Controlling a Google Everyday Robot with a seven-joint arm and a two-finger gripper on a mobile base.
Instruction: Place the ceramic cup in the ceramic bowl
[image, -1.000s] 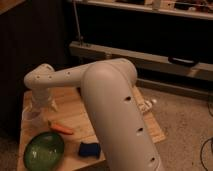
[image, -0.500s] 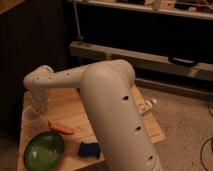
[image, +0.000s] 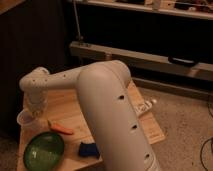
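The ceramic cup (image: 24, 119) is a small whitish translucent cup at the left edge of the wooden table (image: 75, 112). My gripper (image: 35, 109) hangs from the white arm's wrist directly beside and above the cup, and seems to touch its right side. The ceramic bowl (image: 44, 149) is a shallow glossy green dish at the table's front left, in front of the cup and apart from it. My large white arm (image: 110, 115) crosses the foreground and hides the middle of the table.
An orange carrot-like object (image: 61, 128) lies between the cup and the bowl. A small blue object (image: 89, 149) sits right of the bowl. A white item (image: 143, 107) lies at the table's right. Dark shelving (image: 150, 55) stands behind.
The wrist and gripper have sunk slightly toward the cup at the table's left edge. The bowl, the carrot and the blue object have not moved.
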